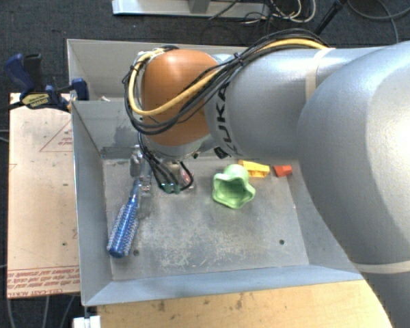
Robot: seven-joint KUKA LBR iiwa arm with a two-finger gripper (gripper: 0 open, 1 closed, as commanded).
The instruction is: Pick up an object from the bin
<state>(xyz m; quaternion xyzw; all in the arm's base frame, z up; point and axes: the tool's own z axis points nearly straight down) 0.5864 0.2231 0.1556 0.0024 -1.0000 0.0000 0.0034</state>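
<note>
The arm is reaching in from the right, and its orange cover [178, 94], wrapped in looping cables [132, 94], is hanging over the back left part of the bin [92, 203]. Under it the tool [149, 176] is sitting low, right at the upper, silvery end of a long thing with a knobbly blue handle [126, 224]. That thing is lying slantwise along the left side of the floor, with its blue end pointing towards the near left corner. The cover is hiding most of the tool from where I am standing, so I cannot tell whether it is apart or together, or whether it is touching the silvery end.

A crumpled green cup [233, 189] is lying near the middle, well apart from the tool. A small yellow piece [254, 169] and a small orange piece [281, 171] are lying just behind the cup.

The blue-handled thing is looking like the natural pick, being the nearest. To do it well, I think the tool should be straddling the shaft across its narrow width, not along it, and coming straight down so it is not nudging the thing against the sloping left wall. Gripped so near one end, the long handle will probably be drooping and swinging on the lift. A hold a little further down towards the blue part would be balancing it better. A slow, vertical lift is seeming safest.
</note>
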